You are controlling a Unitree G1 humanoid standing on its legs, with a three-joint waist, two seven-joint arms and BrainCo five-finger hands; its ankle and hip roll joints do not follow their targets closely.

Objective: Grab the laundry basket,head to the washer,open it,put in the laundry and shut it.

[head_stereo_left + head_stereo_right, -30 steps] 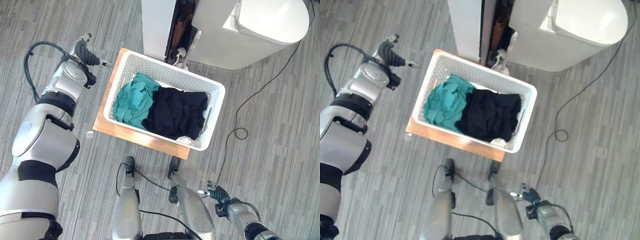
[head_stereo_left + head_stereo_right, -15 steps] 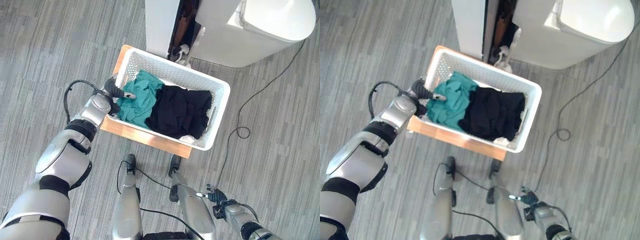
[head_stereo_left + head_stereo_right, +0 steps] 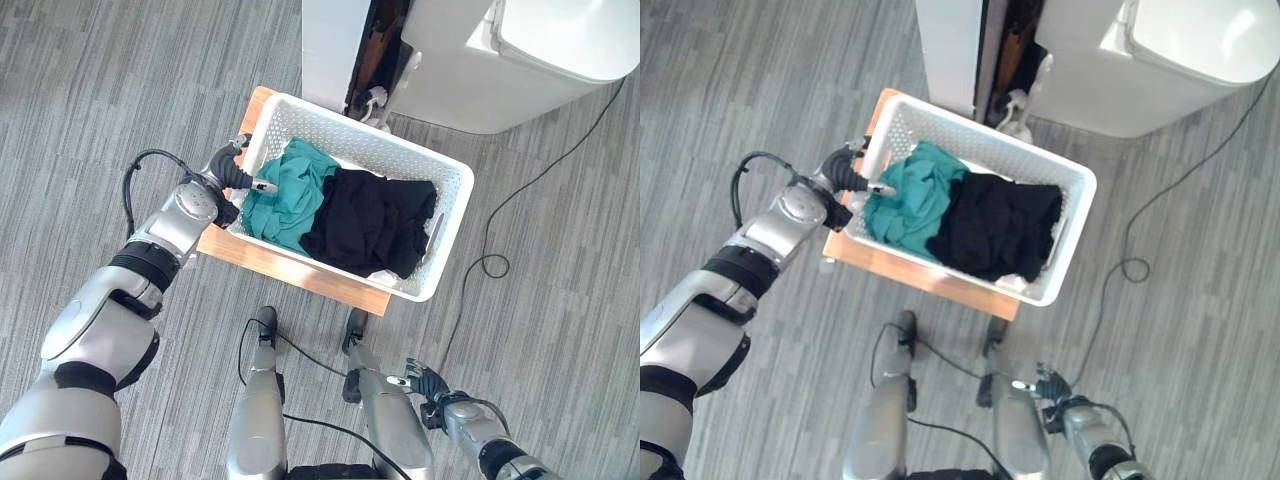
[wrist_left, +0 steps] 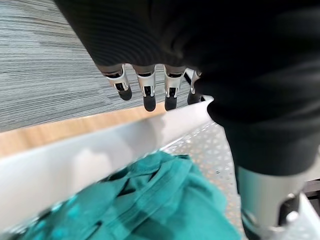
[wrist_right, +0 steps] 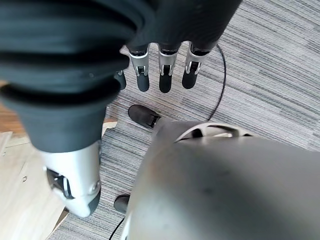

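Down at the near edge of the head views, by the robot's lower right, the right hand (image 3: 428,382) hangs low over the grey striped floor (image 3: 560,330) with nothing in it; its own wrist view shows the fingers (image 5: 164,82) straight and side by side, thumb apart, well away from the basket. Farther out, a low wooden platform (image 3: 290,274) sits on the floor and carries the white laundry basket (image 3: 446,262), a perforated tub lying at a slant to the robot. Inside it a teal garment (image 3: 290,195) fills the end toward the robot's left and a black garment (image 3: 372,220) fills the other end, the two touching in the middle. The left hand (image 3: 230,168) is at the basket's left short end, right at the rim: in its wrist view the fingers (image 4: 149,100) reach down on the outer side of the white rim while the thumb comes over on the inner side above the teal cloth, so the hand straddles the rim with fingers only loosely bent, and whether it actually touches or clamps the rim cannot be told. Beyond the basket's far long side stands a white cabinet panel (image 3: 330,50) with a dark gap beside it, and next to that, toward the right, the white washer (image 3: 520,55).
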